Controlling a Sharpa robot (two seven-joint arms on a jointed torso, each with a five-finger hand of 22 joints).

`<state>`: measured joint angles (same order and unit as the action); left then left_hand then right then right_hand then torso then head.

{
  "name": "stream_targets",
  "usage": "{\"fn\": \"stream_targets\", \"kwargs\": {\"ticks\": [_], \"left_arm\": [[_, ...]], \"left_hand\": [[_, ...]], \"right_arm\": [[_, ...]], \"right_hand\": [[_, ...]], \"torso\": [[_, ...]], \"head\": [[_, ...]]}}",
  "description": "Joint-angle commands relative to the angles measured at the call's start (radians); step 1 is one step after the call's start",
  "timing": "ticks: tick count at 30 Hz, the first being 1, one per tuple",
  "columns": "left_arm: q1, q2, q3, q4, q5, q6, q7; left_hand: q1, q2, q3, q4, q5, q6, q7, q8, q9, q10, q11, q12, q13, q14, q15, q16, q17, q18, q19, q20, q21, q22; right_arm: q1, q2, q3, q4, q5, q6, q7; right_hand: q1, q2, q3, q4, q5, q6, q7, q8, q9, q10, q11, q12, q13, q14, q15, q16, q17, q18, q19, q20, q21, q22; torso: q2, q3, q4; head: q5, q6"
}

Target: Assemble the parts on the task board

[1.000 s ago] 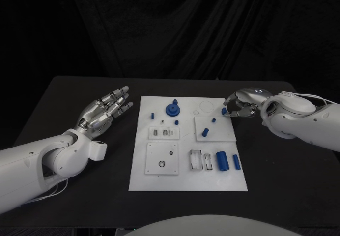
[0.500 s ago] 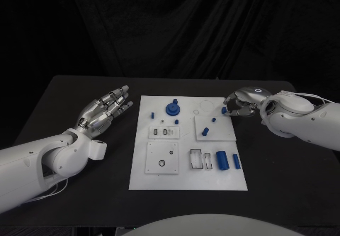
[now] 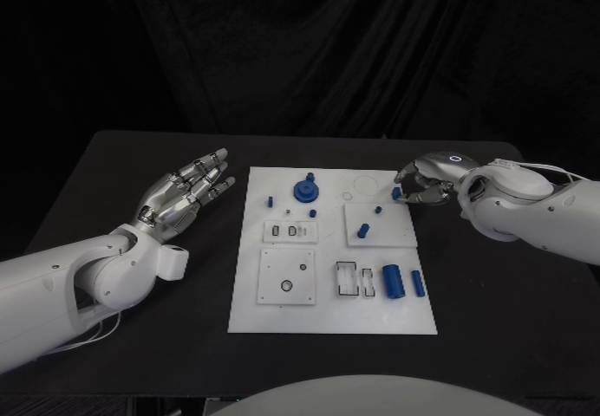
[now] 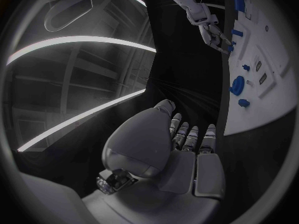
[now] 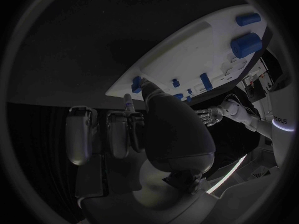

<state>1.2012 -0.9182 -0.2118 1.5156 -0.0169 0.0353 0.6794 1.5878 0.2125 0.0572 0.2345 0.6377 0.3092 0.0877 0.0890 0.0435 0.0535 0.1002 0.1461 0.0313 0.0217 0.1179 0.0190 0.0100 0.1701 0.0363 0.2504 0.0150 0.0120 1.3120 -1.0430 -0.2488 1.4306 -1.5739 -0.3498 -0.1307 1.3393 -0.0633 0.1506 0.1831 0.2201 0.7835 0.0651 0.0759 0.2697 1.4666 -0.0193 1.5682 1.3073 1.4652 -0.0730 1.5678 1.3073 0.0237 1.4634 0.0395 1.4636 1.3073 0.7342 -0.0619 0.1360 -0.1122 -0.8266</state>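
The white task board (image 3: 331,308) lies in the middle of the black table. On it are a round blue knob (image 3: 304,191), small blue pegs (image 3: 362,231) and two blue cylinders (image 3: 391,282). My right hand (image 3: 423,185) hovers at the board's far right corner, reaching for a small blue part (image 3: 395,194) with thumb and a finger. The right wrist view shows this part on the board near its edge (image 5: 187,55). My left hand (image 3: 187,195) is open with fingers spread, above the table to the left of the board and apart from it.
Recessed white plates with slots (image 3: 289,232) and a square plate with a hole (image 3: 288,279) sit on the board's left half. Black table (image 3: 500,295) surrounds the board on all sides.
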Motion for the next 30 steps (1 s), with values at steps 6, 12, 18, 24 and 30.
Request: {"fn": "stream_targets", "kwargs": {"ticks": [6,12,18,24,30], "left_arm": [[-0.002,0.002,0.001,0.001,-0.001,0.021,0.031],[-0.002,0.001,0.001,0.0,-0.001,0.023,0.029],[-0.002,0.001,0.001,0.0,-0.001,0.025,0.028],[-0.002,0.001,0.001,0.0,-0.001,0.026,0.026],[-0.002,0.001,0.001,0.0,-0.001,0.027,0.026]], "left_hand": [[-0.001,-0.011,0.006,-0.002,-0.002,-0.002,0.0,-0.004,0.0,-0.003,0.001,0.007,0.0,0.002,0.007,0.003,0.001,0.012,-0.002,0.006,0.003,0.001],[-0.001,-0.011,0.006,-0.002,-0.002,-0.002,0.0,-0.004,0.0,-0.003,0.001,0.007,0.0,0.002,0.007,0.003,0.001,0.012,-0.002,0.006,0.003,0.001],[-0.001,-0.011,0.006,-0.002,-0.002,-0.002,0.0,-0.004,0.0,-0.003,0.001,0.007,0.0,0.002,0.007,0.003,0.001,0.012,-0.002,0.006,0.003,0.001],[-0.001,-0.011,0.006,-0.002,-0.002,-0.002,0.0,-0.004,0.0,-0.003,0.001,0.007,0.0,0.002,0.007,0.003,0.001,0.012,-0.002,0.006,0.003,0.001],[-0.001,-0.011,0.006,-0.002,-0.002,-0.002,0.0,-0.004,0.0,-0.003,0.001,0.007,0.0,0.002,0.007,0.003,0.001,0.012,-0.002,0.006,0.003,0.001]], "right_arm": [[-0.008,0.009,0.0,-0.008,-0.007,-0.014,-0.002],[-0.011,0.014,0.0,-0.012,-0.007,-0.017,0.0],[-0.012,0.017,0.0,-0.016,-0.007,-0.017,-0.002],[-0.013,0.021,0.0,-0.02,-0.007,-0.015,-0.003],[-0.013,0.025,0.0,-0.024,-0.007,-0.018,-0.002]], "right_hand": [[0.009,0.001,-0.002,-0.006,0.001,0.021,0.001,0.011,0.006,0.104,0.005,0.003,0.263,0.106,0.005,0.003,0.263,0.006,0.038,0.007,-0.006,0.224],[0.01,0.002,-0.005,-0.004,0.0,0.037,0.002,0.019,0.011,0.104,0.005,0.003,0.263,0.106,0.006,0.003,0.263,0.006,0.038,0.007,-0.006,0.224],[0.011,0.004,-0.007,-0.003,-0.001,0.055,0.003,0.028,0.02,0.104,0.006,0.003,0.263,0.106,0.007,0.003,0.263,0.006,0.038,0.007,-0.008,0.224],[0.024,0.01,-0.007,-0.007,0.033,0.098,0.003,0.053,0.05,0.104,0.005,0.003,0.263,0.106,0.007,0.003,0.263,0.006,0.038,0.007,-0.009,0.224],[0.032,0.014,-0.005,-0.012,0.057,0.109,0.002,0.059,0.064,0.104,0.005,0.003,0.263,0.106,0.006,0.003,0.263,0.007,0.038,0.007,-0.01,0.224]], "torso": [[0.0,0.0003,0.0],[0.0,0.0002,-0.0009],[0.0,0.0009,0.0007],[0.0,0.0005,-0.0002],[0.0,0.0003,-0.0006]], "head": [[0.0,-0.003],[0.001,-0.003],[0.0,-0.005],[-0.001,-0.005],[0.001,-0.006]]}}
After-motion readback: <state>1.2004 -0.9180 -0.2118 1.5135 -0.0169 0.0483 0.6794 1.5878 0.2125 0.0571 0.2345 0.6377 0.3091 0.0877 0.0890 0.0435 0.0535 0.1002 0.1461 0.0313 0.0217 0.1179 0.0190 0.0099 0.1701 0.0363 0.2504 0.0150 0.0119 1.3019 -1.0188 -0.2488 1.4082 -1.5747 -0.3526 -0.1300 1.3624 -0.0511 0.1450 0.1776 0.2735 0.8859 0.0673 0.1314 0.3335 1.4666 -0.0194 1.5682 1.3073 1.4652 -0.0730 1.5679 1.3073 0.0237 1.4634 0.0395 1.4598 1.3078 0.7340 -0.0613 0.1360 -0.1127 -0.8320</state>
